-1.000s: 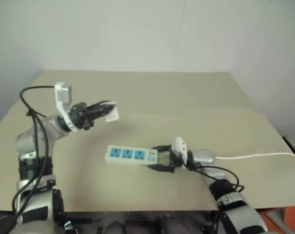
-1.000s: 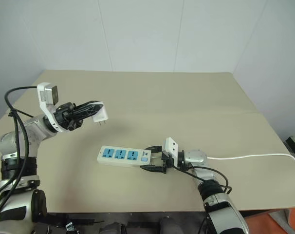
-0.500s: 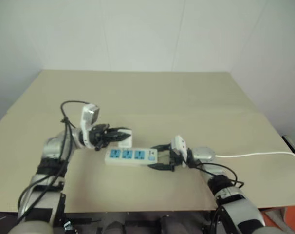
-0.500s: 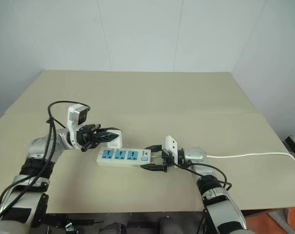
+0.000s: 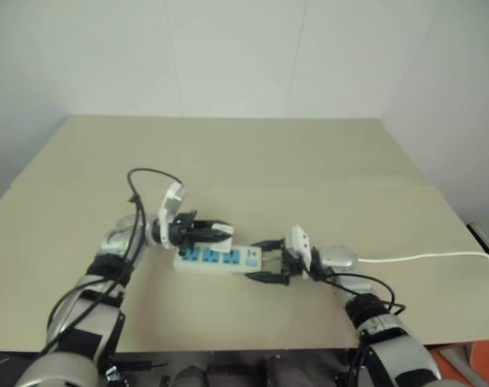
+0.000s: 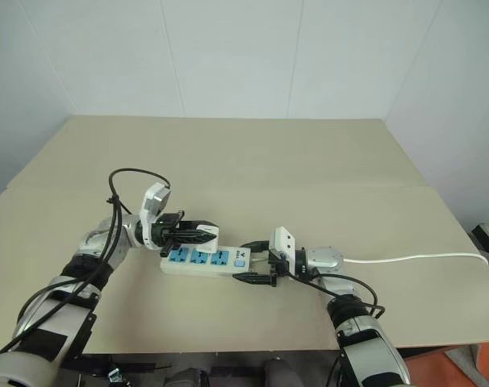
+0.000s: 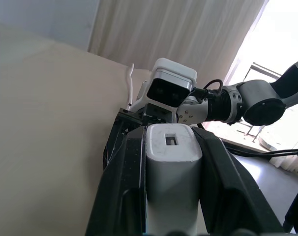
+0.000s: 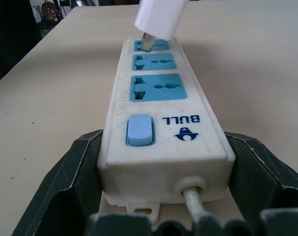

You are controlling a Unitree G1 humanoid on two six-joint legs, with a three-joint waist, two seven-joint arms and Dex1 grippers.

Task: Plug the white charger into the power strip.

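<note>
The power strip (image 6: 202, 259) is a white bar with three blue sockets, lying flat on the tan table (image 6: 309, 177). My right gripper (image 6: 252, 260) clasps its switch and cord end, a black finger (image 8: 77, 184) pressed against each long side. My left gripper (image 6: 202, 234) is shut on the white charger (image 7: 172, 164) and reaches in level over the strip's far end. The charger (image 8: 159, 17) hangs tilted there, its metal prongs still in the air above the blue sockets (image 8: 151, 45).
The strip's thin white cord (image 6: 406, 260) runs right across the table to its right edge. Bare tabletop lies behind and to the left of the strip. The table's front edge (image 6: 228, 351) is close below both arms.
My left gripper has come down and to the right with the charger, from high over the table's left to just above the strip's sockets. The right gripper and strip have stayed put.
</note>
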